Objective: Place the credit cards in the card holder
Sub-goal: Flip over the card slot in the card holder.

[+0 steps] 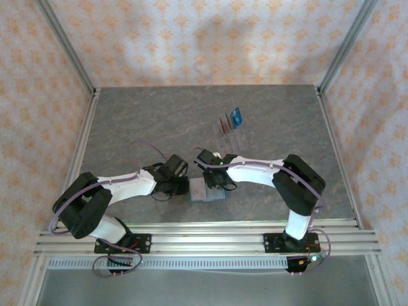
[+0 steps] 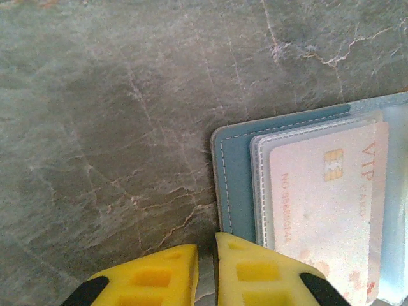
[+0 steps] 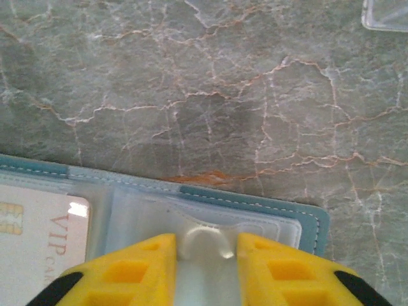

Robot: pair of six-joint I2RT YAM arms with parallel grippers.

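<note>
The teal card holder (image 1: 205, 191) lies open on the table between both grippers. In the left wrist view its stitched teal edge (image 2: 234, 185) and clear sleeves hold a pale pink VIP card (image 2: 325, 210). My left gripper (image 2: 205, 245) is slightly open, with its right fingertip resting on the holder's near-left edge. My right gripper (image 3: 205, 239) is closing on a clear sleeve of the card holder (image 3: 255, 207), which bulges up between the yellow fingers. The pink card (image 3: 38, 236) lies in the sleeve to the left. A blue card (image 1: 237, 116) and a mauve card (image 1: 224, 122) stand farther back.
The blue and mauve cards stand in a clear slotted rack (image 1: 233, 131) behind the right gripper; a corner of that rack (image 3: 386, 16) shows at the top right of the right wrist view. Metal frame rails border the grey stone-pattern table (image 1: 140, 121).
</note>
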